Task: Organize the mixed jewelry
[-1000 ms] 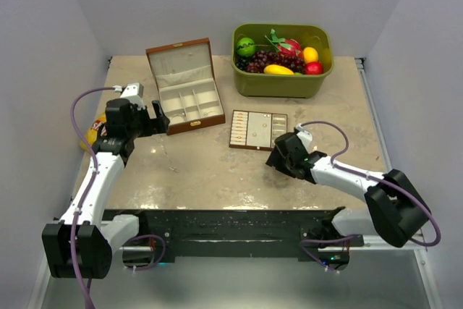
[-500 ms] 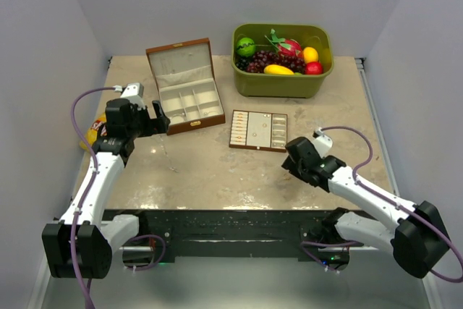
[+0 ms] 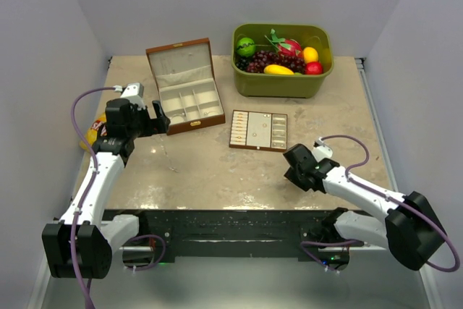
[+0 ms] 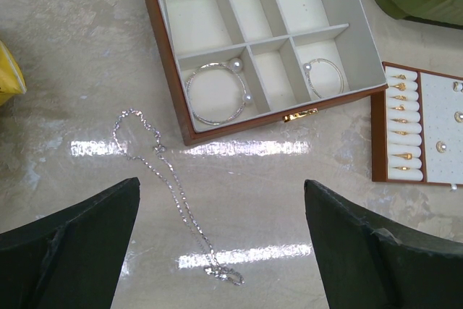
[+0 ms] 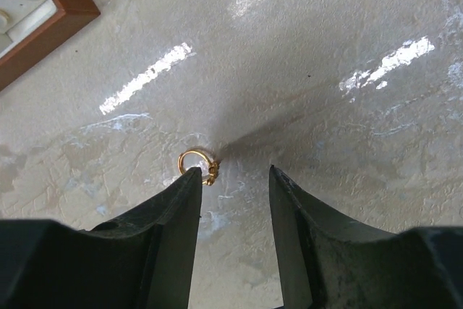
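Beyond tray (image 5: 45,14)'s corner, ring (image 5: 208,171) lies by right gripper (image 5: 235,171).

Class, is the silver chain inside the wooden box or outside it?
Outside: the chain lies loose on the tabletop, beside the open box.

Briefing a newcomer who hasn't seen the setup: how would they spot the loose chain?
Find the open brown box on the left of the table. Just before its front corner, on the tabletop, lies the chain: one long silvery snaking strand, where the box's pieces are rigid hoops.
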Controlling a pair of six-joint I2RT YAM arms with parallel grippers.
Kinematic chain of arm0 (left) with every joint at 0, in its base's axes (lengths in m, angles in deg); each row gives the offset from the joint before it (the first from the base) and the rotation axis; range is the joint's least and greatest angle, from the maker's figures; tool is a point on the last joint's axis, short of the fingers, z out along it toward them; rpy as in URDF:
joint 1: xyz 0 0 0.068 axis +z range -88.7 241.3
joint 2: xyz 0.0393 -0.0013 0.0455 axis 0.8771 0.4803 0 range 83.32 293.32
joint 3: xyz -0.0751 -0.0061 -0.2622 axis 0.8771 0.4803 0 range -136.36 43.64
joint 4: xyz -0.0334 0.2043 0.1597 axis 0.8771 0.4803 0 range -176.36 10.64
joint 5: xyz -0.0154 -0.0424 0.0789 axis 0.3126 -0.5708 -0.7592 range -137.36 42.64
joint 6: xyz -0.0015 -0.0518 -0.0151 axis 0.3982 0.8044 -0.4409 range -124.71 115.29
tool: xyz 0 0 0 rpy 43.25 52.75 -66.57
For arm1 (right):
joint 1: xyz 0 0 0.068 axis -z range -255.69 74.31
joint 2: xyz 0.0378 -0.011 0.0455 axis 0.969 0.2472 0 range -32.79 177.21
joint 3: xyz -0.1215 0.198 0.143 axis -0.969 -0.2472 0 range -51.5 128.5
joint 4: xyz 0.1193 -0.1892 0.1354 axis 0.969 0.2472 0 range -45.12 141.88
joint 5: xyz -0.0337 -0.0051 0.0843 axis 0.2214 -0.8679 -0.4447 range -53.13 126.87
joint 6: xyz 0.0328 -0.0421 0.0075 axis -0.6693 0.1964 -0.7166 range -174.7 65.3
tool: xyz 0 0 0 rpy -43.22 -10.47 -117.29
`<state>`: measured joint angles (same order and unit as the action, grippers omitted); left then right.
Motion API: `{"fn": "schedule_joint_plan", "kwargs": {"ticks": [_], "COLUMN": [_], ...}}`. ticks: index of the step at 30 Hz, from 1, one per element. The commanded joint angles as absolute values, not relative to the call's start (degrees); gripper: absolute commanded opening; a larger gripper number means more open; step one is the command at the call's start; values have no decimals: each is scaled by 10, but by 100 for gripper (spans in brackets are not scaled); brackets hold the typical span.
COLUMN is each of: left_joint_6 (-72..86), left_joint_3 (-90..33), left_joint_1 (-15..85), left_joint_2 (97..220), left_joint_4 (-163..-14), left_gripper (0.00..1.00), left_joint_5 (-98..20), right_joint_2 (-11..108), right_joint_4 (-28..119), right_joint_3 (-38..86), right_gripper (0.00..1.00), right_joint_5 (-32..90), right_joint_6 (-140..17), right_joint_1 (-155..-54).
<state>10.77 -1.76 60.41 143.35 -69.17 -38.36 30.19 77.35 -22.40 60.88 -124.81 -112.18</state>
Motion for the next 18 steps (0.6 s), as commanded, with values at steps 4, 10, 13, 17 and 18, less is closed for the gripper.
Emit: {"fn": "schedule_joint_plan", "kwargs": {"ticks": [4, 10, 13, 17, 18], "left_joint_6": [110, 110, 110, 110, 110], "left_joint_3": [-22, -21, -22, -22, -23], "left_joint_1": [604, 603, 603, 603, 604], "left_joint_2": [1430, 1430, 1431, 1432, 1432], "left_joint_4": [-712, -713, -712, -712, -712], "left_gripper": [100, 100, 100, 100, 100], "left_joint_5": [-380, -380, -380, -380, -380], "right_joint_2": [336, 354, 358, 363, 366], "right_joint_4": [764, 763, 763, 765, 766], "right_joint_3": [-199, -186, -183, -177, -176], "right_gripper": [45, 45, 43, 37, 37], "right_joint_5": [616, 621, 621, 617, 617], "right_joint_6": [-1233, -1218, -1217, -1215, -1214], "right_joint_1": [-1125, -1130, -1130, -1134, -1135]}}
